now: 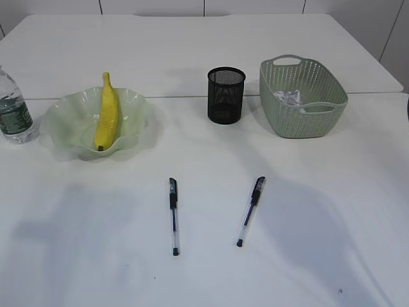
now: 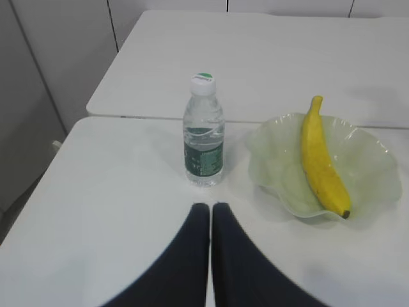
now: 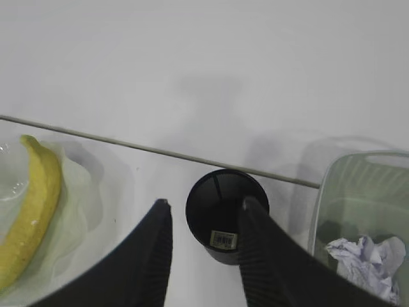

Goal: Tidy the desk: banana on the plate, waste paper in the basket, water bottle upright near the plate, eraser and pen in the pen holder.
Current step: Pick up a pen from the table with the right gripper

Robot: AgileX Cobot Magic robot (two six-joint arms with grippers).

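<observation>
The banana (image 1: pixel 107 115) lies in the pale green plate (image 1: pixel 135 114) at the desk's (image 1: pixel 307 256) left. Left of the plate the water bottle (image 1: pixel 13 112) stands upright. The waste paper (image 1: pixel 289 98) sits inside the green basket (image 1: pixel 300 125). Two pens (image 1: pixel 173 214) (image 1: pixel 250 211) lie flat on the desk in front of the black mesh pen holder (image 1: pixel 225 96). The eraser is inside the pen holder. My left gripper (image 2: pixel 210 204) is shut and empty, high over the desk, well back from the bottle (image 2: pixel 204 137). High over the desk, well back from the pen holder (image 3: pixel 220 220), my right gripper (image 3: pixel 206 201) is open and empty.
A second white table (image 1: pixel 192 45) adjoins the desk at the back, with a seam running behind the plate, holder and basket. Neither arm shows in the exterior view. The desk's left edge (image 2: pixel 38 192) drops off beside the bottle.
</observation>
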